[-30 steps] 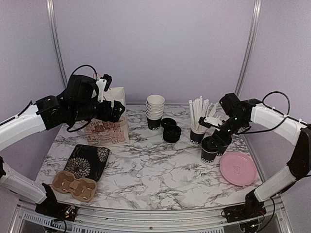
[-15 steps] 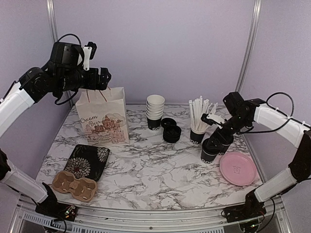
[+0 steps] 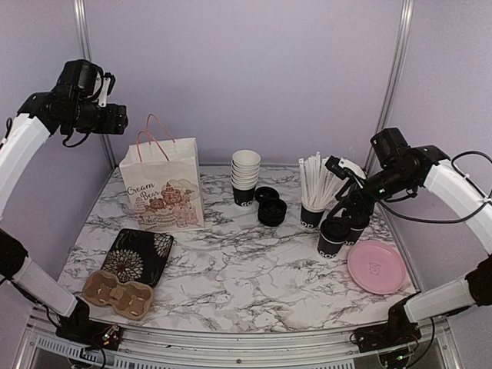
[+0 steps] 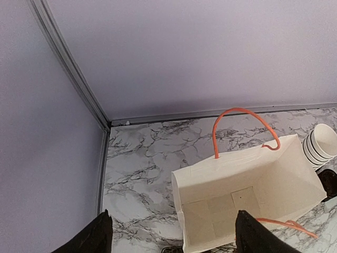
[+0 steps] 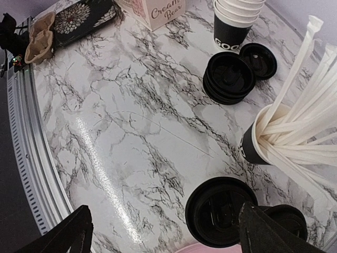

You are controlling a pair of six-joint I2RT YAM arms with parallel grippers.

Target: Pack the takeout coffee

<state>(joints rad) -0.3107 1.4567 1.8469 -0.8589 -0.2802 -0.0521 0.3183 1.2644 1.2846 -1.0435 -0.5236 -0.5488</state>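
Observation:
Two takeout coffee cups, black with black lids, stand side by side at the right: the front one (image 3: 330, 240) (image 5: 221, 219) and one behind it (image 3: 357, 231) (image 5: 288, 222). My right gripper (image 3: 348, 207) (image 5: 168, 234) hovers just above them, open and empty, its right finger over the front cup's lid. A white paper bag (image 3: 163, 188) with orange handles stands open at the back left. It looks empty in the left wrist view (image 4: 247, 205). My left gripper (image 3: 117, 121) (image 4: 176, 234) is open and empty, high above and left of the bag.
A black cup full of white straws (image 3: 314, 201) (image 5: 274, 132) stands right behind the coffees. A pink plate (image 3: 377, 267) lies to their right. Loose black lids (image 3: 270, 207) and a stack of cups (image 3: 245, 177) are at the back centre. A floral tray (image 3: 138, 255) and a cardboard cup carrier (image 3: 117, 292) lie front left.
My left arm has swung up and to the left, away from the bag, which now stands free. My right gripper has risen a little above the lidded cups.

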